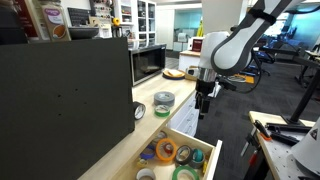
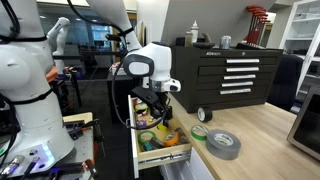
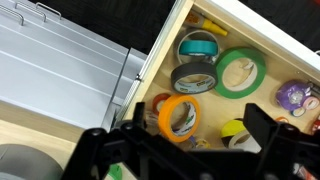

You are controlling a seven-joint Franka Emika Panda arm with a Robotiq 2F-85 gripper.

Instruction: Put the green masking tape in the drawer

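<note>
A wide green tape ring (image 3: 241,72) lies flat in the open wooden drawer (image 3: 166,48) among other rolls. A smaller green roll (image 2: 199,131) lies on the countertop beside a big grey roll (image 2: 222,143). It also shows in an exterior view (image 1: 161,112). My gripper (image 3: 196,128) hangs over the drawer with its jaws open and nothing between them. It shows in both exterior views (image 1: 203,103) (image 2: 155,108), above the drawer (image 1: 207,158) (image 2: 160,156).
The drawer also holds an orange roll (image 3: 178,115), a grey-black roll (image 3: 194,77), a teal roll (image 3: 199,47) and a yellow-black roll (image 3: 236,132). A microwave (image 1: 148,63) stands on the counter. A black tool chest (image 2: 232,75) stands behind.
</note>
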